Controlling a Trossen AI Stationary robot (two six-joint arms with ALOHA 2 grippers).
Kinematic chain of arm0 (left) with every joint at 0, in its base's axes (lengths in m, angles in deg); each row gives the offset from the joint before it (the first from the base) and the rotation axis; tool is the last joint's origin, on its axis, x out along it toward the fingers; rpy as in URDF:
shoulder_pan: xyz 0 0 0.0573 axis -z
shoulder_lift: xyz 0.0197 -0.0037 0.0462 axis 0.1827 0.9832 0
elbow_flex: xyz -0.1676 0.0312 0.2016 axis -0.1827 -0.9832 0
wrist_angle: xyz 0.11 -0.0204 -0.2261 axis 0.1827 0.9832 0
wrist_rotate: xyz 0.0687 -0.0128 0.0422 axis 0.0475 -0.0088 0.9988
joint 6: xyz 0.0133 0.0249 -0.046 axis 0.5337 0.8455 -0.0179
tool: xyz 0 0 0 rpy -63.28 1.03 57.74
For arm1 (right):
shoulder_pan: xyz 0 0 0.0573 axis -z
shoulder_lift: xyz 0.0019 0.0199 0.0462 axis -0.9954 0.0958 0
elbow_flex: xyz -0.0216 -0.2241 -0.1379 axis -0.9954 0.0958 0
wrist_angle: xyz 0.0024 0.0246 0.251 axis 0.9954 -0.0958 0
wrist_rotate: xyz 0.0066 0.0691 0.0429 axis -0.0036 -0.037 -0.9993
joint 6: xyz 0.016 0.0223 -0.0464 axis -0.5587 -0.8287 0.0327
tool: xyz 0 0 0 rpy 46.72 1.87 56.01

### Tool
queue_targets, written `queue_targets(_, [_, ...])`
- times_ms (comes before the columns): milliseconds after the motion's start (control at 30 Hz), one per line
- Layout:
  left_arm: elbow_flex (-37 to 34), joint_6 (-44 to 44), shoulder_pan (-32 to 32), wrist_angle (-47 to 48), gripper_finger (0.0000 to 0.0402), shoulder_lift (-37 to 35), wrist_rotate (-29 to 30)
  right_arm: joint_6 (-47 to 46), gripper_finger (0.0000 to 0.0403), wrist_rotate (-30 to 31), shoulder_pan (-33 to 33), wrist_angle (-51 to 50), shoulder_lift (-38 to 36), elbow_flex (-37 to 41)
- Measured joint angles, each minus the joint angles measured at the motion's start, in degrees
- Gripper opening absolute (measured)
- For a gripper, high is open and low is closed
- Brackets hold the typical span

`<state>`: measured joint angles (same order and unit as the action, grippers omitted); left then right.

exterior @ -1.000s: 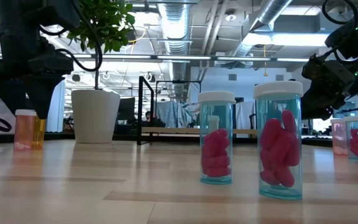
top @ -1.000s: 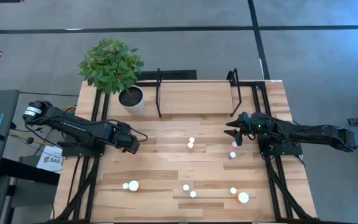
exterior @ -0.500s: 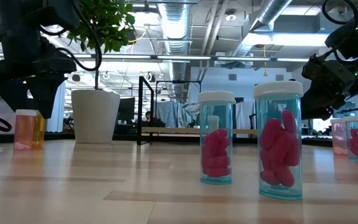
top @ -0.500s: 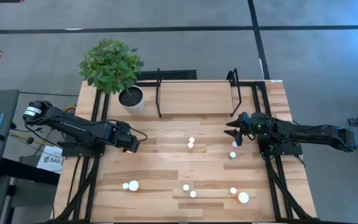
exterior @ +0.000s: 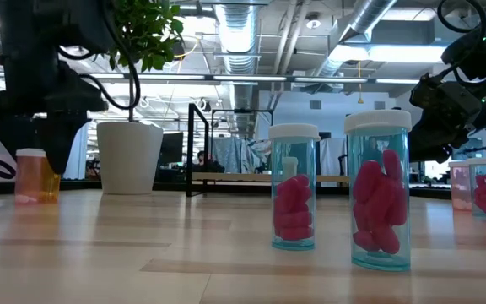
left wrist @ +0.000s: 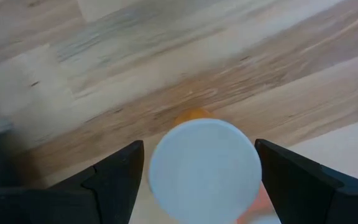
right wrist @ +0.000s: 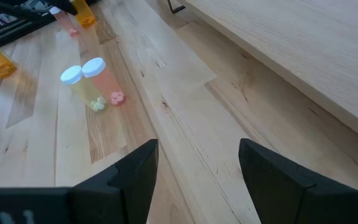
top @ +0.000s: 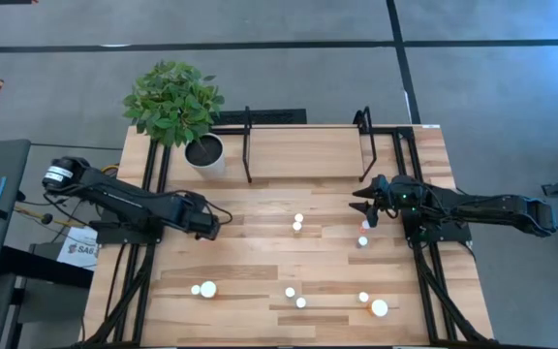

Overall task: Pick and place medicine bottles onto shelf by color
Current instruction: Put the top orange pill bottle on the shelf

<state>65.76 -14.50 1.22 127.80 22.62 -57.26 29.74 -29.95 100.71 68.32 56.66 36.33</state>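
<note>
We judge the step in hand to be the pick of an orange bottle (left wrist: 194, 118) by the left gripper (left wrist: 197, 165): in its wrist view the fingers (left wrist: 114, 177) stand wide on either side of the bottle's white cap (left wrist: 204, 168), not yet touching it. From above, that gripper (top: 206, 221) sits at about nine o'clock on the bench (top: 260, 242), though the bottle itself is hidden under the arm there, so we cannot be sure how well it is centred. The right gripper (top: 368, 206) waits at about three o'clock, just in front of the shelf (top: 303, 150), its fingers (right wrist: 135, 171) partly apart with nothing between them. The other medicine bottles are scattered: a pair (top: 298, 223) at the centre, two (top: 363, 241) near the right gripper, and several (top: 294, 297) along the six o'clock edge. The shelf at twelve o'clock shows bare. Next, we think the left gripper must lower around the bottle, close on its body, lift, and carry it to the shelf.
</note>
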Motion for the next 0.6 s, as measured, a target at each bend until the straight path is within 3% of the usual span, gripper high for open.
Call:
queue_targets(367, [0.0,-0.5,0.0,0.0,0.0287,0.0,-0.2,0.0,0.0249,0.0,0.0,0.1,0.0,0.0])
queue_targets(600, [0.0,-0.9,0.0,-0.1,0.0221,0.0,-0.1,0.0,0.0249,0.0,0.0,0.1,0.0,0.0])
